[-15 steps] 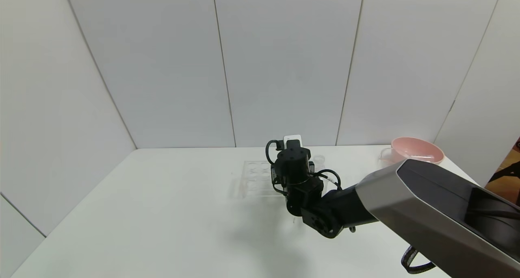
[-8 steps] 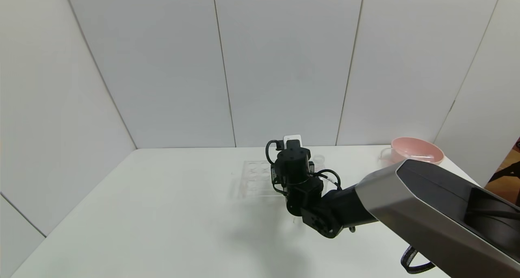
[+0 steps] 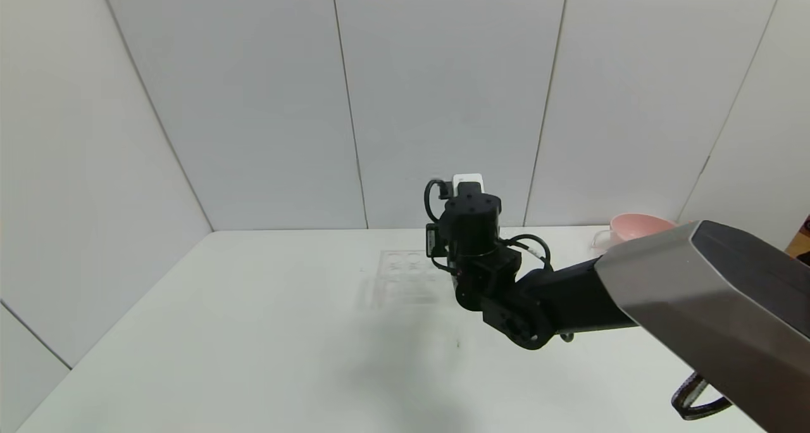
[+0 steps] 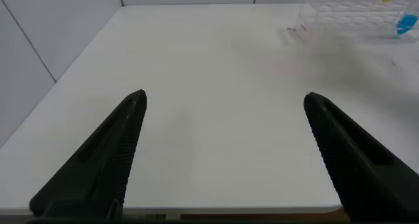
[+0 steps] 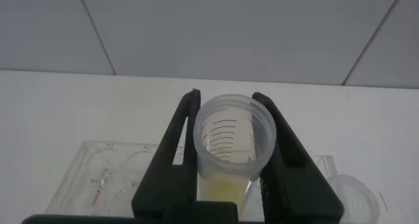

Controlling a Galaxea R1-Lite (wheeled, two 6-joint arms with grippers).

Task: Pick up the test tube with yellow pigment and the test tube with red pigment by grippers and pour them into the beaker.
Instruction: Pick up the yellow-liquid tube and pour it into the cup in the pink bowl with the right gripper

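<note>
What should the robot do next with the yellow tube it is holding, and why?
Probably carry it sideways to the beaker. The right gripper is shut on the test tube with yellow pigment, lifted above the clear rack, upright, with the yellow liquid inside.

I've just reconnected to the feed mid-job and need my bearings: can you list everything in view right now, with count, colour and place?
test tube with yellow pigment: 1, clear with yellow liquid at its bottom, upright between the right gripper's fingers, lifted above the rack.
tube rack: 1, clear, mid-table.
blue liquid: 1 patch, at the rack; its tube is hard to make out.
second clear round rim: 1, beside the rack; cannot tell what it is.
pink bowl: 1, pink, far right of the table.
table: 1, white.
right gripper: 1, black, raised over the rack's right end, shut on the tube.
left gripper: 1, black, jaws wide apart, raised well above table height, holding nothing.
</note>
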